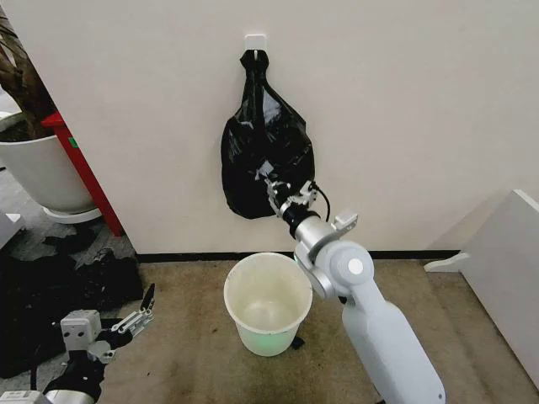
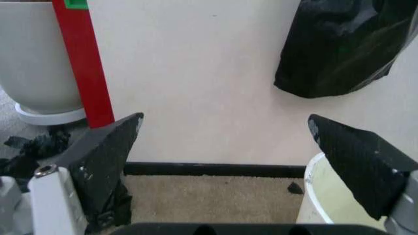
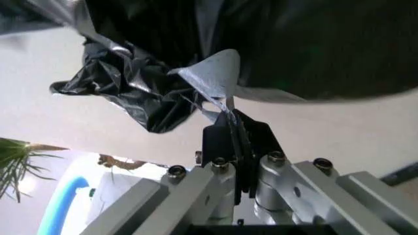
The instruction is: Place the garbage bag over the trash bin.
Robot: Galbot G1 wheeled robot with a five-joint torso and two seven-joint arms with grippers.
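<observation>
The garbage bag (image 1: 257, 143), glossy wrinkled black plastic, hangs by its gathered top from a white wall hook (image 1: 255, 40). My right gripper (image 1: 274, 187) reaches up to the bag's lower right side. In the right wrist view the gripper (image 3: 230, 117) is shut on a thin fold of the bag (image 3: 130, 98). Below it, the trash bin (image 1: 238, 324), a round white bucket with a pale green inside, stands on the carpet. My left gripper (image 1: 145, 307) hangs low at the left, open and holding nothing. The left wrist view shows its spread fingers (image 2: 107, 147), the bin's rim (image 2: 312, 196) and the bag's bottom (image 2: 333, 54).
A large white planter (image 1: 34, 168) and a red board (image 1: 84, 168) stand against the wall at left. Bulky black bundles (image 1: 50, 295) lie on the floor beside my left arm. A white panel (image 1: 505, 269) sits at the right. Carpet around the bin is bare.
</observation>
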